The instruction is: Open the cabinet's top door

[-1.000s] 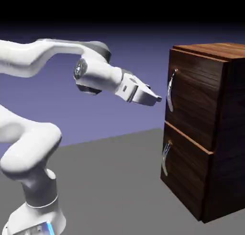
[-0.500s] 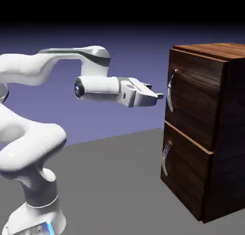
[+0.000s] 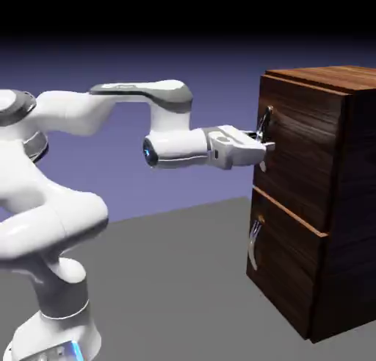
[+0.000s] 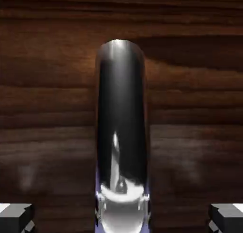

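- Exterior view: my white robot arm (image 3: pixel 70 113) comes in from 9 o'clock, hand pointing to 3 at the tall, dark reddish-brown wood cabinet (image 3: pixel 356 190).
- Top door (image 3: pixel 308 146), dark wood-grain upper panel: at 2 to 3 o'clock, closed, flush with the cabinet front.
- Two-finger gripper (image 4: pixel 121 219): at the curved, vertical silver bar handle (image 4: pixel 121 113) of that door, just past its middle toward the lower end.
- Claw reads released: hand view has grey fingertips (image 4: pixel 16 219) wide apart at 8 and 4 o'clock, handle between, gap each side. No grasp.
- Handle runs from 12 to 6 o'clock there.
- Lower wood panel (image 3: pixel 290 271), at 4 o'clock in the exterior view: closed, own silver handle (image 3: pixel 254 245).
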Available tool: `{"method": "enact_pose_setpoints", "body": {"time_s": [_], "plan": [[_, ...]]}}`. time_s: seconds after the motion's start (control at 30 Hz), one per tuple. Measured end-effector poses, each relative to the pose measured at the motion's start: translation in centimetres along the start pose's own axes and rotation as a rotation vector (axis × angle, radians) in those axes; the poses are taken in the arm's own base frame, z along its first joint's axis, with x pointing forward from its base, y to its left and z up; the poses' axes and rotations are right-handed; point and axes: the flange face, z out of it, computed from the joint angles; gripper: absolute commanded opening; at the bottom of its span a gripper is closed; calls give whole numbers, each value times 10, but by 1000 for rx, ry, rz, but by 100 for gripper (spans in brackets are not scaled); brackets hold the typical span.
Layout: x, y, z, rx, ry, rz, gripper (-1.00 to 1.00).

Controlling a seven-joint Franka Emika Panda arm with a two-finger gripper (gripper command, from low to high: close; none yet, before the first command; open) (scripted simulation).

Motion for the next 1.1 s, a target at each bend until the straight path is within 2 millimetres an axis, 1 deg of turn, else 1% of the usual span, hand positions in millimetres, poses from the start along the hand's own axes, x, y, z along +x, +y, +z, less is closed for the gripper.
{"method": "enact_pose_setpoints", "body": {"time_s": [0.23,0.5,0.83,1.1], "plan": [[24,24,-41,146,-147,0,-100],[54,54,-75,293,-293,0,-100],[96,96,-103,474,-474,0,-100],[135,135,-115,627,-627,0,-100]]}}
